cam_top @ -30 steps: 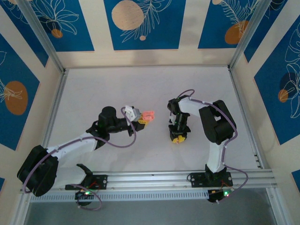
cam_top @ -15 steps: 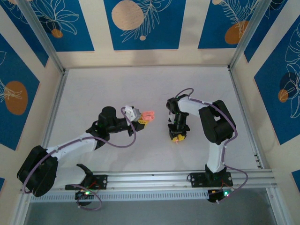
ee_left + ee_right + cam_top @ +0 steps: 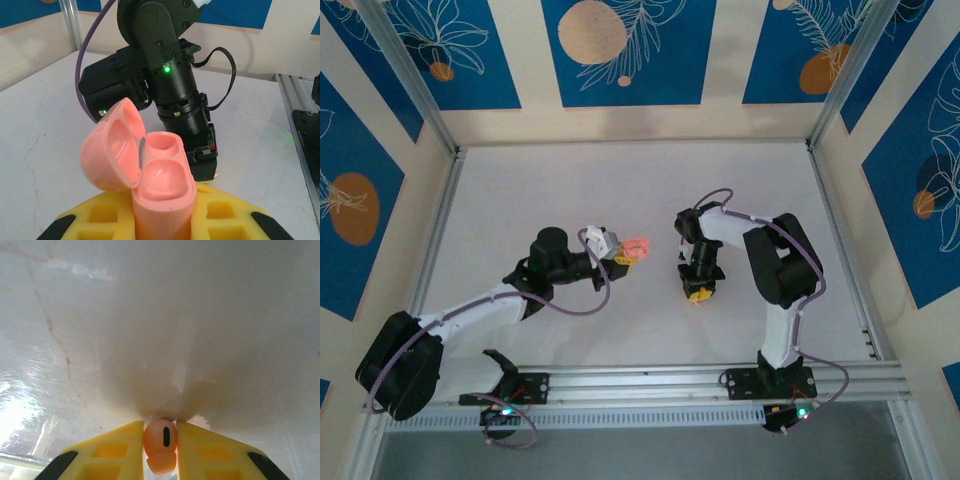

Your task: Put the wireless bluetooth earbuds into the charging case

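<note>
Left grasp: my left gripper (image 3: 162, 217) has its yellow pads clenched on the base of the charging case (image 3: 162, 192), one pad on each side.
Case pose: it stands upright between those pads and rises just past their tips.
Case top: the lid (image 3: 112, 150) is hinged open and leans off to the left of my fingers, its hollow inside turned toward the wells.
Case inside: the nearer well (image 3: 164, 177) is glossy and rounded, and I cannot tell whether a bud sits in it. The farther well (image 3: 162, 144) looks hollow.
Right grasp: my right gripper (image 3: 160, 452) points down, its yellow pads clenched on one earbud (image 3: 156, 432).
Bud pose: it is nipped right at my fingertips, a dark slot on the face toward my wrist camera and a small lobe poking back toward the wrist.
Past right fingers: the white table (image 3: 200, 315), faintly veined, lies just beyond the tips. I cannot tell whether the bud touches it.
Past left fingers: my black right arm (image 3: 170, 75), a green light on it, stands beyond the open case.
From above: the case sits at the tip of my left fingers on the side facing my right fingers, with bare table between the two.
</note>
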Robot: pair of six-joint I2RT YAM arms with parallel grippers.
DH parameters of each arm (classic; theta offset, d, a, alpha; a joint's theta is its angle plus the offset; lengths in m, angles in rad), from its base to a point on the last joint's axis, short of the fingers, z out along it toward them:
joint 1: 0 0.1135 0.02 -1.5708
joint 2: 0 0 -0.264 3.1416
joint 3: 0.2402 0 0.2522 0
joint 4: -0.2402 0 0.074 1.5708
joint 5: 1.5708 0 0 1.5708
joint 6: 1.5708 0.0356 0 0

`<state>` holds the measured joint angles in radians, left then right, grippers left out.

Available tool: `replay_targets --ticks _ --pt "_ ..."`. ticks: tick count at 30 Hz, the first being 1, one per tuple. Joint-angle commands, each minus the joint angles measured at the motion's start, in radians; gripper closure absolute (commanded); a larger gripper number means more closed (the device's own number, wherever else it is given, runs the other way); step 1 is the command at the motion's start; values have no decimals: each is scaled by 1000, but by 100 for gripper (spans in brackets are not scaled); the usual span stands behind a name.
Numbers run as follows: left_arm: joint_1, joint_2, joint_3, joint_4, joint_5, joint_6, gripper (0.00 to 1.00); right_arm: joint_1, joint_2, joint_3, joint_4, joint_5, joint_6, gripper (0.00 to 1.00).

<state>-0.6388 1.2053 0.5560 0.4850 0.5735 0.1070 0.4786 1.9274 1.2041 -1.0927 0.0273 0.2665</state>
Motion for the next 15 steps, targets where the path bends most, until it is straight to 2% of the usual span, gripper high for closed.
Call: replay_targets --ticks 1,8,15 --pt "5 -18 14 -3 -4 14 80 8 0 -29 19 11 14 79" --pt "2 -15 3 10 -20 5 81 6 -102 -34 64 7 52 80" --pt "-22 -3 -58 118 -47 -44 82 5 -279 -107 256 -9 140 81"
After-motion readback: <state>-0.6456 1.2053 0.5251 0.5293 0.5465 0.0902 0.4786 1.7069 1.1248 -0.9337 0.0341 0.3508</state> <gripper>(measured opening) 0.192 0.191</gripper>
